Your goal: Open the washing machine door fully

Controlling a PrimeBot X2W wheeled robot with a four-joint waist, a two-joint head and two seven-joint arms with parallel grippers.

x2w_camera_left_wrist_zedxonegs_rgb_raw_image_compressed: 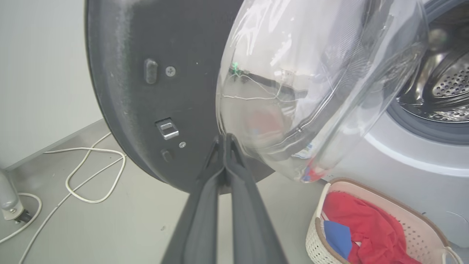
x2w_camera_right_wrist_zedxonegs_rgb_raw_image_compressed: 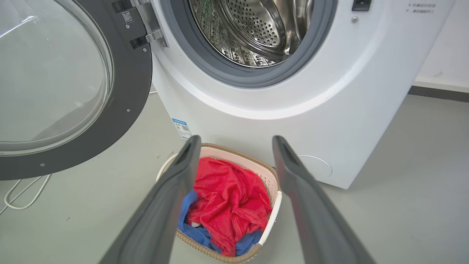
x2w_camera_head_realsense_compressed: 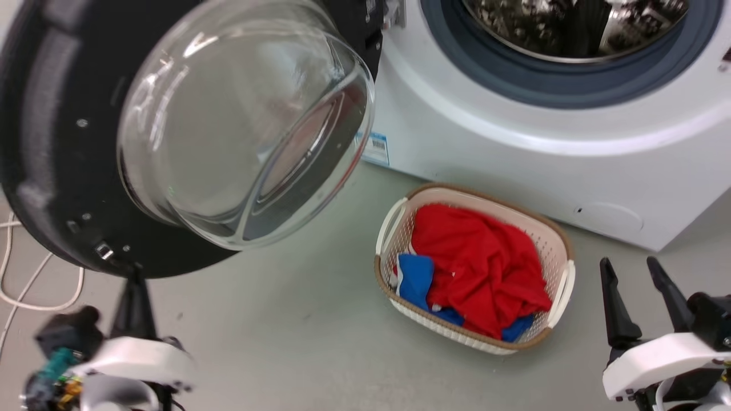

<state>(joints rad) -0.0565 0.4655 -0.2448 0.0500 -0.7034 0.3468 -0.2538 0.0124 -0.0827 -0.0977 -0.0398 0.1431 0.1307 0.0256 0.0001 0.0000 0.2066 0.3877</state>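
I record the large round glossy black door (x2w_camera_head_realsense_compressed: 45,148), clear bulging glass window (x2w_camera_head_realsense_compressed: 228,125) at centre, swung wide open on its hinge, inner face showing. The white boxy front-loading washing machine (x2w_camera_head_realsense_compressed: 514,165) stands upright, perforated steel drum (x2w_camera_right_wrist_zedxonegs_rgb_raw_image_compressed: 256,29) and grey rubber gasket (x2w_camera_right_wrist_zedxonegs_rgb_raw_image_compressed: 238,79) exposed.

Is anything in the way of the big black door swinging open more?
Nothing visible blocks the washing machine door. A white cable lies on the floor on that side, below the door's edge.
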